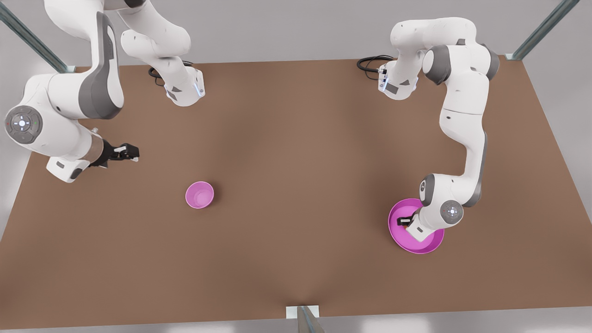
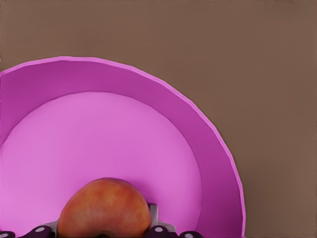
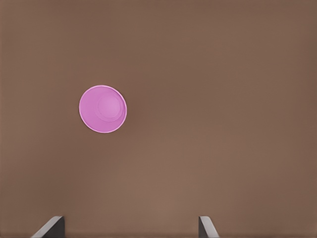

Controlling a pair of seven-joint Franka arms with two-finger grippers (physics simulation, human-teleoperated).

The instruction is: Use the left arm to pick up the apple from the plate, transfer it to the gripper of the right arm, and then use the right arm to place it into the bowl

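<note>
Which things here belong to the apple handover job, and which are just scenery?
Job:
- apple, on the plate, between the left gripper fingers
- bowl, standing empty
- right gripper, waiting open above the table at the front view's left

Scenery:
- brown table
- black cables by the arm bases

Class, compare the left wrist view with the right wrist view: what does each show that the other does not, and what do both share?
Left wrist view alone: the apple lying in the magenta plate, with the left end effector straddling it, a fingertip at its side. Right wrist view alone: the small pink bowl seen from above, and the right end effector with its fingers spread wide apart, holding nothing. Both share the brown table.
</note>
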